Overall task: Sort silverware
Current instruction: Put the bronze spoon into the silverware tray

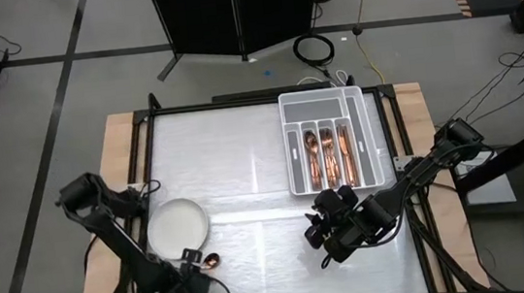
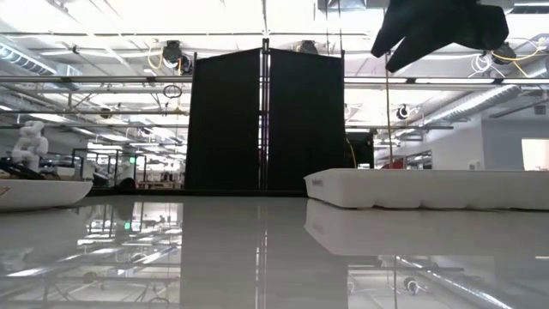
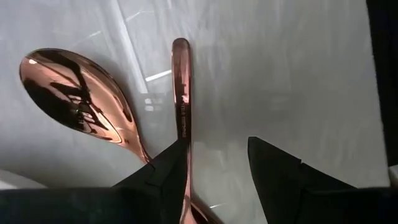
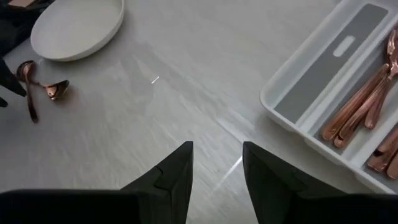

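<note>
Two copper spoons lie on the table beside the white plate (image 1: 177, 224), near the front left. One shows its bowl (image 3: 74, 96). The other's slim handle (image 3: 181, 93) runs past the inner edge of one finger of my left gripper (image 3: 217, 140). That gripper points down over them and is open; whether it touches the handle, I cannot tell. In the right wrist view both spoons (image 4: 37, 87) lie crossed. More silverware (image 1: 326, 154) lies in the white tray (image 1: 369, 125). My right gripper (image 4: 216, 144) hangs open over the table's middle right, with nothing between its fingers.
The plate's rim (image 4: 78, 43) is close behind the two spoons. The compartmented tray (image 4: 298, 93) stands at the far right, its outer compartments showing grey bottoms. In the low view the tray (image 2: 429, 189) sits right and the plate (image 2: 43, 193) left.
</note>
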